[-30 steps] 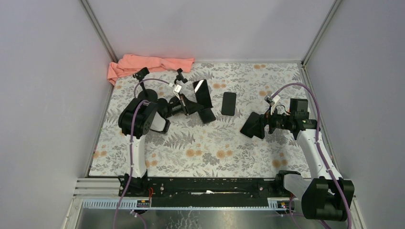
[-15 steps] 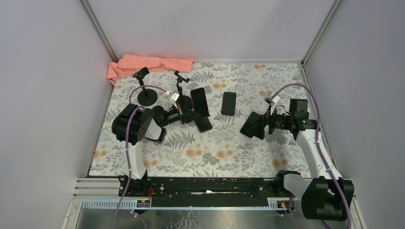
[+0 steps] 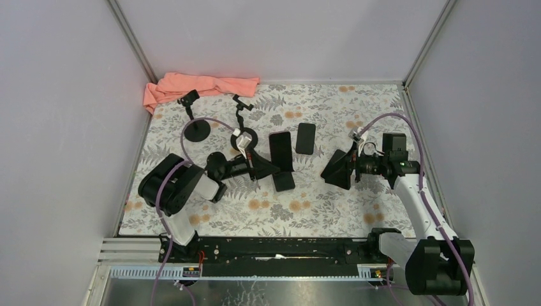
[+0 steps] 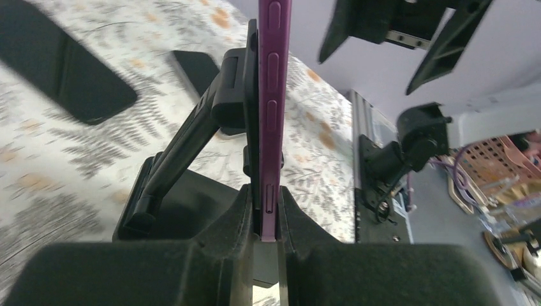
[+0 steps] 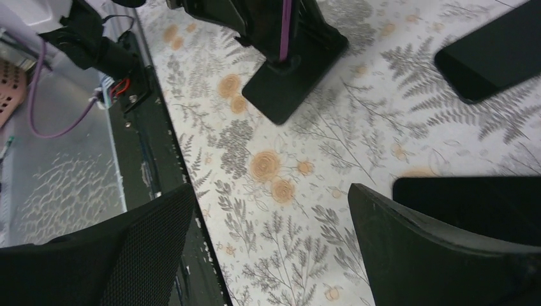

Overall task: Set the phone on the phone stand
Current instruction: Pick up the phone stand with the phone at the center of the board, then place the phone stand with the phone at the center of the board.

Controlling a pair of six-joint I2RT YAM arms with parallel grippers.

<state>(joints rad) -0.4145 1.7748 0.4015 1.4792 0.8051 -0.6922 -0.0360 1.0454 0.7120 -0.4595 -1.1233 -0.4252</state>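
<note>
The left fingers (image 4: 244, 213) are clenched on the lower end of the phone (image 4: 268, 95), 1 pad on each face, so that the left wrist view shows it edge-on with its purple side and buttons facing the camera. The phone stands upright with its back against the rest of the black phone stand (image 4: 191, 137), whose flat foot sits on the flowered tabletop (image 3: 306, 204). From above, the phone is about at the centre, just beside a 2nd dark phone (image 3: 305, 138) that lies flat and apart from it. The right fingers (image 5: 153, 233) are spread wide and hold nothing; they hang low over the tabletop to the right of the stand, pointing at it. Further left stand 2 slim clip holders (image 3: 198, 127) on round bases. A pink cloth (image 3: 198, 85) lies bunched in the far left corner.
</note>
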